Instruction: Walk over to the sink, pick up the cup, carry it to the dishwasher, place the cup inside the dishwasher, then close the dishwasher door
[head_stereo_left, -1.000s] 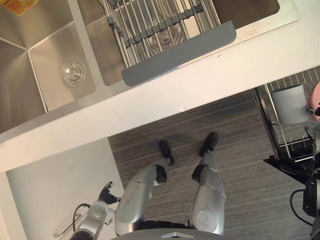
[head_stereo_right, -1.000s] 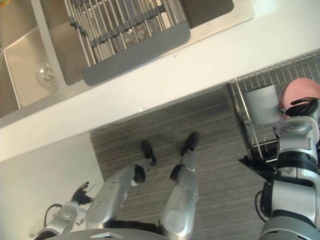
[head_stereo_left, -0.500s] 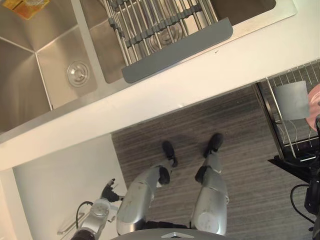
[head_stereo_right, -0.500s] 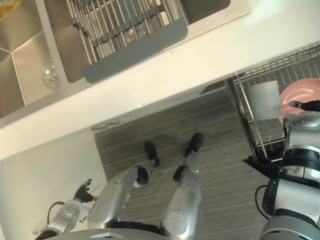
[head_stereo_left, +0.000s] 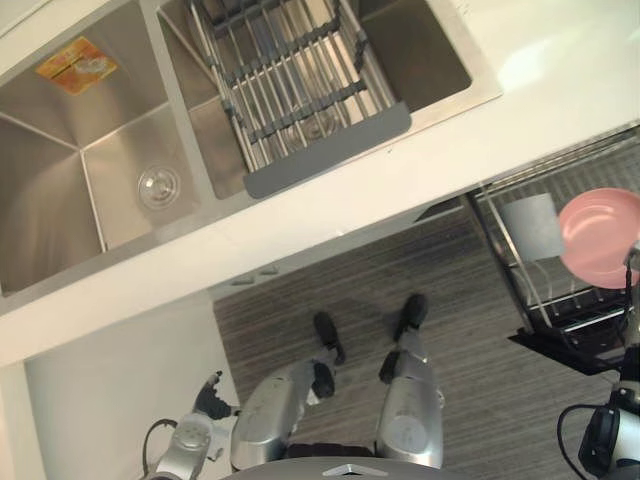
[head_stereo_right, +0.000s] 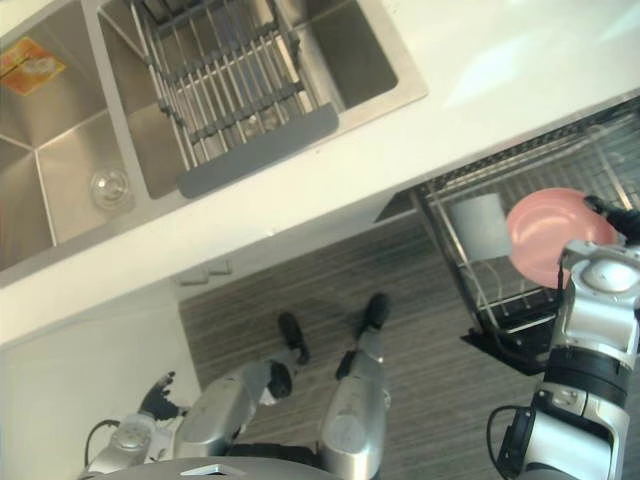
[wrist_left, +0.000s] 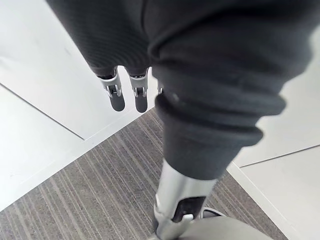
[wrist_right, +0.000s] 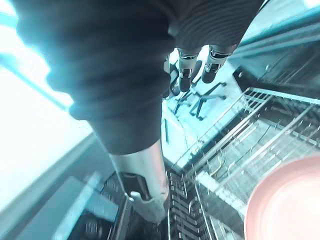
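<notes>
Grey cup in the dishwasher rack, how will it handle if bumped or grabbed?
The grey cup looks smooth and round-sided, so likely slippery and apt to roll if tipped. The wire rack around it should probably catch it. It sits beside the pink plate, so a hard knock might clink them.

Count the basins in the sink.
2. The left basin, bearing an orange sticker; the right basin, partly under the drying rack. None seems hidden.
</notes>
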